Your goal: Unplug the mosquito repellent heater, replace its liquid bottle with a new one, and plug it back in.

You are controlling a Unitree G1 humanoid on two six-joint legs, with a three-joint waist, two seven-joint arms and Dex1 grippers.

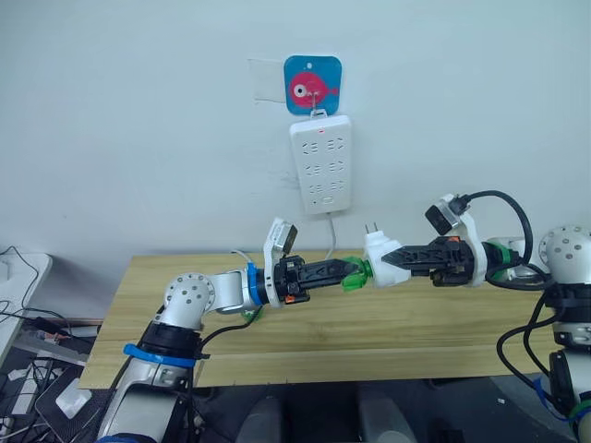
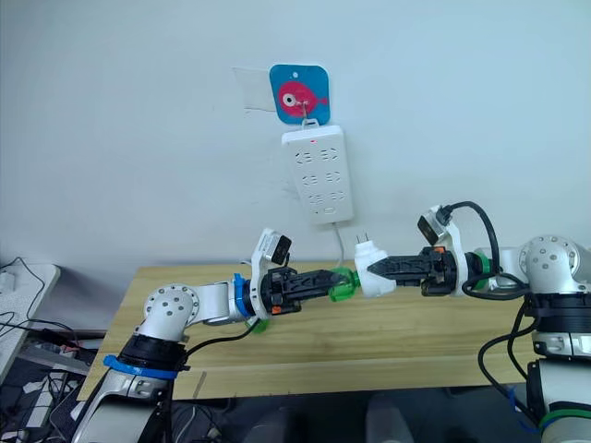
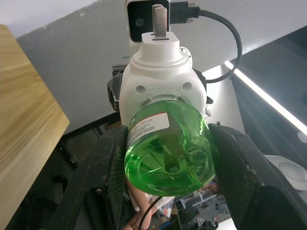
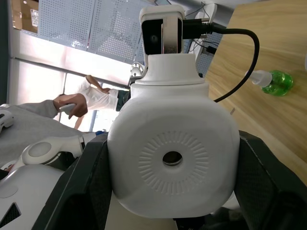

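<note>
While both arms meet in mid-air above the table (image 1: 305, 318), I see the right gripper (image 1: 392, 259) clamped around the heater (image 1: 378, 254), a smooth white plastic body with rounded corners, a ribbed ring round a central hole on its domed face, and two metal prongs pointing to about 12 o'clock. The left gripper (image 1: 343, 269) is closed on the bottle (image 3: 168, 153), a translucent green cylinder with a printed label and a moulded base, whose neck sits in the heater's underside. From the heater, the bottle lies at 9 o'clock.

The table is pale wood with a fine straight grain and square edges. In the right wrist view a second green bottle (image 4: 274, 82) with a white cap lies on it.

At 11 o'clock from the heater, a long white strip (image 1: 321, 163) with rows of sockets hangs on the plain grey-white wall, under a blue square hook plate (image 1: 312, 84) bearing a pink fish. Its cord drops behind the table. A person's hand (image 4: 71, 105) shows in the right wrist view.
</note>
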